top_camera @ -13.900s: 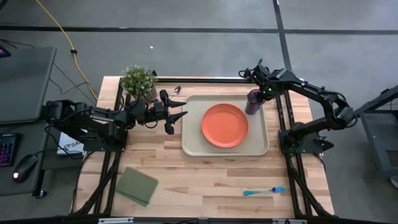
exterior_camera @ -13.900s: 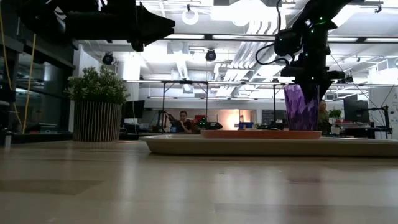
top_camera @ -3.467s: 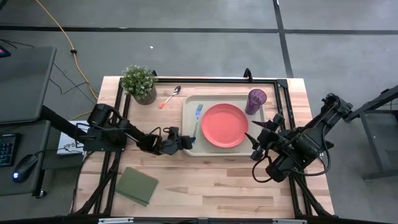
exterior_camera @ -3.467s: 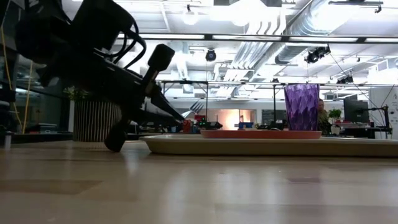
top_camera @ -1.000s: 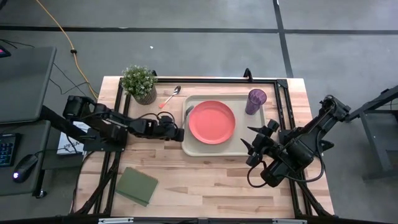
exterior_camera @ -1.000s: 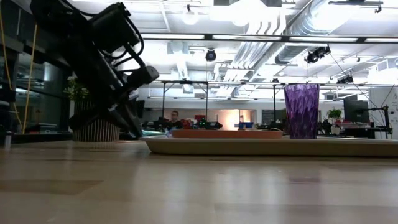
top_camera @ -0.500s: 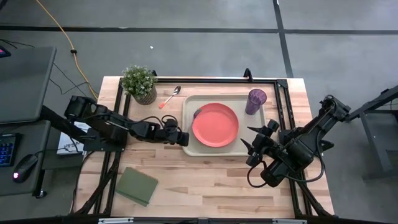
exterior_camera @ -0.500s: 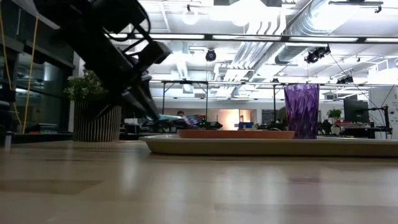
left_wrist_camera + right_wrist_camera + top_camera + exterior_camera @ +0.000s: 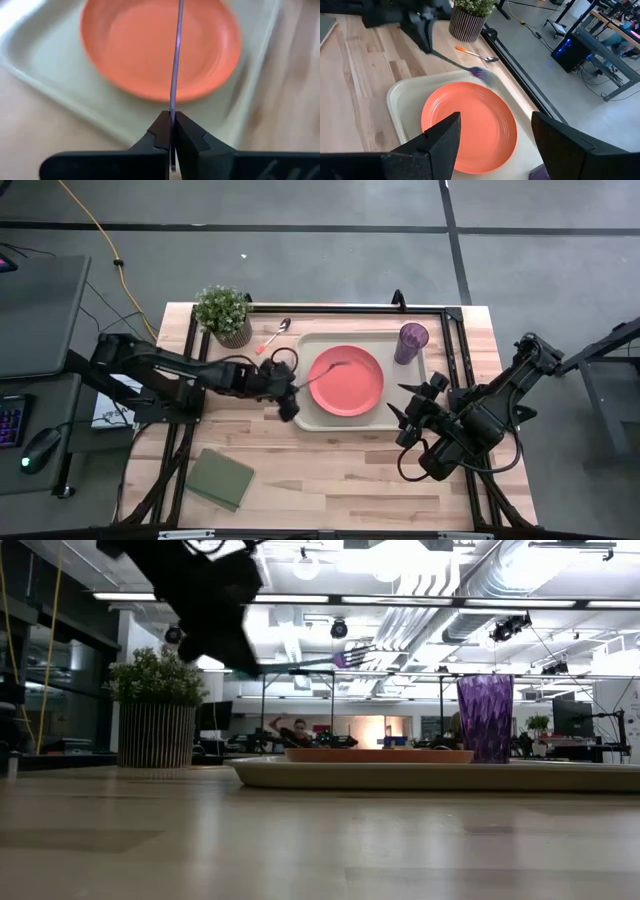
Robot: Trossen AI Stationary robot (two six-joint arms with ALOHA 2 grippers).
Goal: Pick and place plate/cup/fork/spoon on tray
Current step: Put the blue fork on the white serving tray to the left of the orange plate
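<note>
Left claw (image 9: 291, 388): pinching the fork (image 9: 174, 70) by its handle, now held in the air, tines over the plate (image 9: 349, 385).
Right claw (image 9: 403, 417): spread, idle beside the tray's right rim.
Plate: in tray, shifted slightly leftward.
Cup (image 9: 410, 341): in tray's far right corner.
Spoon (image 9: 273, 335): on tabletop (image 9: 330, 470) near the plant (image 9: 223, 311), not yet placed.
Judgement: fork being repositioned; spoon remains.
</note>
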